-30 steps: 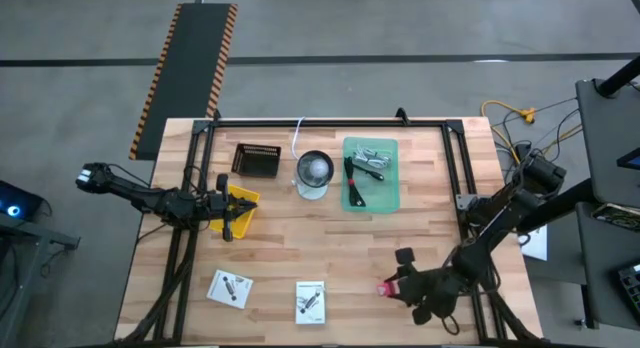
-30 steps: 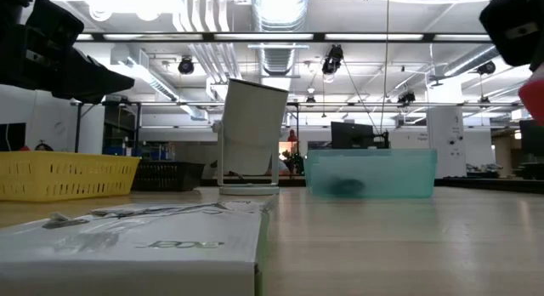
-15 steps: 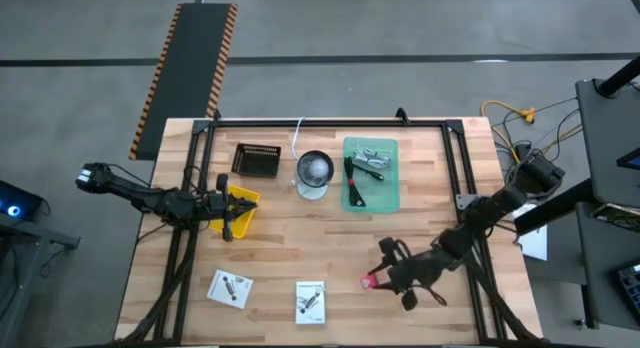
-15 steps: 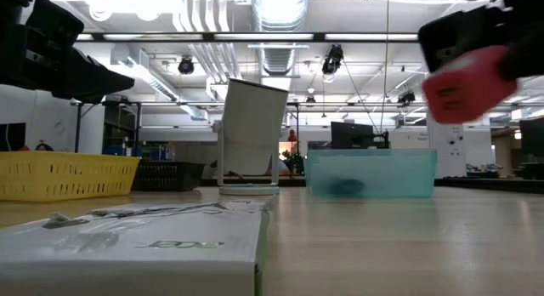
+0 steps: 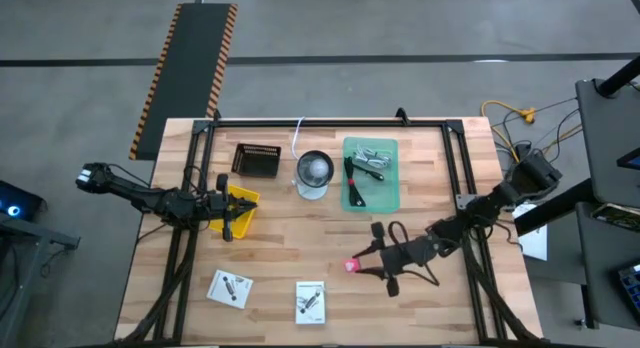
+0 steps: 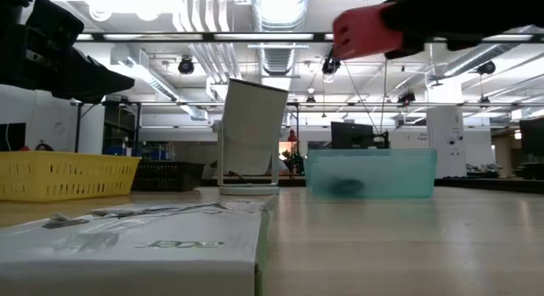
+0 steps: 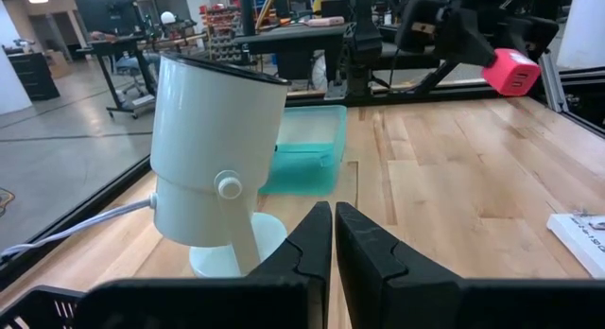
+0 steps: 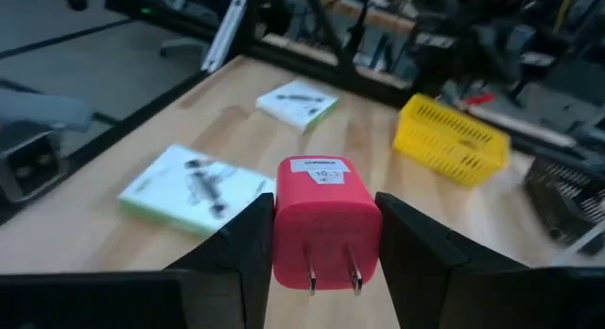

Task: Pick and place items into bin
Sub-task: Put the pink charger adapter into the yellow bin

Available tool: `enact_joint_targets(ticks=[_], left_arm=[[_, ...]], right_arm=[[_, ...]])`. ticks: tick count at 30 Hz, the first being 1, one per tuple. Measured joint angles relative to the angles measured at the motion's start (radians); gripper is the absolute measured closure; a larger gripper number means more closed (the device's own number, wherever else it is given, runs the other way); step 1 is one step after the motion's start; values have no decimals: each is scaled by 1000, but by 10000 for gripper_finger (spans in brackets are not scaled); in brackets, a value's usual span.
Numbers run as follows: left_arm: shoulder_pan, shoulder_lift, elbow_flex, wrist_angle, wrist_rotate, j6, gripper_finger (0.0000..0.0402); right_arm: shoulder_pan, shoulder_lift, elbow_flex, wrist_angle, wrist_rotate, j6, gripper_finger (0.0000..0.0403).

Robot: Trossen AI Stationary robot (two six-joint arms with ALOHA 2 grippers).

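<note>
A pink-red plug block (image 5: pixel 352 265) hangs above the bare wood in the table's near middle, with my right gripper (image 5: pixel 362 266) shut on it. It also shows in the right wrist view (image 8: pixel 326 220) and the low view (image 6: pixel 365 31). Two white printed cards (image 5: pixel 230 288) (image 5: pixel 311 302) lie flat near the front edge. A teal tray (image 5: pixel 371 198) at the far middle holds a dark stick-like tool (image 5: pixel 353 176) and silver metal pieces (image 5: pixel 370 160). My left gripper (image 7: pixel 333 211) is shut on nothing, over the yellow bin (image 5: pixel 243 216) at the left. My right gripper pinches the plug block by its two opposite side faces (image 8: pixel 281 225) between its two fingers (image 8: pixel 416 253). The fingers come nearly level from the table's right side. The block's two metal prongs (image 8: pixel 331 268) point back toward the wrist. It is lifted clear of the table.
A white lamp-like cylinder (image 5: pixel 313 174) on a round foot stands beside the teal tray, with a black basket (image 5: pixel 256 160) to its left. Black frame rails (image 5: pixel 330 121) run along the table's edges. Bare wood lies between the tray and the cards.
My right gripper has carried the plug block from the near right corner toward the table's left and a little toward the far edge. It has tipped up from a slant to nearly level. The block has stayed in its fingers, clear of the table.
</note>
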Motion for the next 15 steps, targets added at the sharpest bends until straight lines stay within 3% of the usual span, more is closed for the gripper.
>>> enact_joint_targets(ticks=[6,15], left_arm=[[0,1,0,0,0,0,400],[0,2,0,0,0,0,400]], right_arm=[[-58,69,-1,111,1,-25,259],[-90,70,-1,111,1,26,257]])
